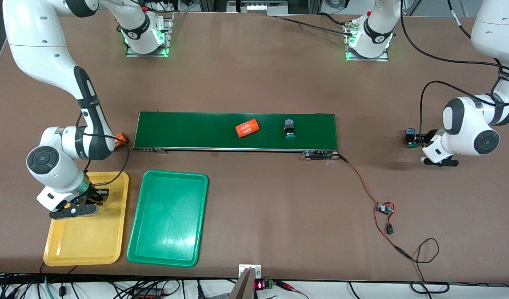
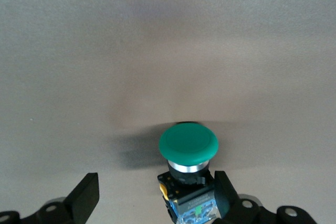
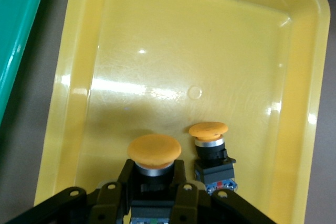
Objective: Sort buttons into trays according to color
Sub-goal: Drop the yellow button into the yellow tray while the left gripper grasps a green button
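Nearest the camera, at the right arm's end of the table: yellow tray [image 1: 109,245], with green tray [image 1: 167,224] just beside it, bare inside. Low over the yellow tray, right gripper [image 3: 155,182], clenched on the black body of an orange-capped button [image 3: 154,150], cap pointing sideways. Lying on its side in the same tray, close by, a second orange-capped button [image 3: 210,145].

Farther from the camera, mid-table: long conveyor belt [image 1: 196,128], carrying an orange cylinder [image 1: 247,128] and, toward the left arm's end, a green-capped button [image 1: 289,129] lying on its side.

On the bare table at the left arm's end: another green-capped button [image 2: 188,145], also on its side. Down around it, left gripper [image 2: 155,198], spread wide and not gripping; body between the fingers [image 2: 86,198], hard up against one, well clear of the other.

Likely small, light and rigid. Smooth domed caps, probably slippery and prone to roll out of a pinch. Best taken across the flat sides of the squarish body, below the metal collar.
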### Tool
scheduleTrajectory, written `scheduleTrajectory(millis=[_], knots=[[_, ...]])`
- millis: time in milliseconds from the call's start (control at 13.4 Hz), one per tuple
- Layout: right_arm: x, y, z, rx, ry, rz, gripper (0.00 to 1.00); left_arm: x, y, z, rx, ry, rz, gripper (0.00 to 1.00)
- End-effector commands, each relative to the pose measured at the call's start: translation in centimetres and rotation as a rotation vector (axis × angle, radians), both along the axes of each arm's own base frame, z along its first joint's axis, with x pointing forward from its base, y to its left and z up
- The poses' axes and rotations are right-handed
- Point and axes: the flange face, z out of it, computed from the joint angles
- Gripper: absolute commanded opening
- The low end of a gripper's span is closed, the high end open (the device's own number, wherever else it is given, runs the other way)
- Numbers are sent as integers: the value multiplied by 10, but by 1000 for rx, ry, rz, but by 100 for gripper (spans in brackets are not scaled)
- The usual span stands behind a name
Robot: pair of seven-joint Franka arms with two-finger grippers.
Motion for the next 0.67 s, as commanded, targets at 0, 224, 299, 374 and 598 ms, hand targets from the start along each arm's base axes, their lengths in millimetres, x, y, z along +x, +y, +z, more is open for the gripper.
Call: scheduleTrajectory(millis=[0, 224, 299, 374, 598], knots=[[1, 4, -8, 3, -1, 10, 49, -7, -6, -5, -34, 12, 15, 96], [0, 5, -12, 4, 2, 10, 88, -7, -9, -3, -43, 19, 19, 96], [-1, 6, -11, 3, 4, 14, 93, -8, -9, -5, -44, 21, 20, 96], [-1, 10, -6, 7, 4, 17, 100, -8, -11, -7, -52, 22, 26, 96], [-14, 22, 21, 16, 31, -6, 100, -12, -17, -13, -72, 37, 40, 52]])
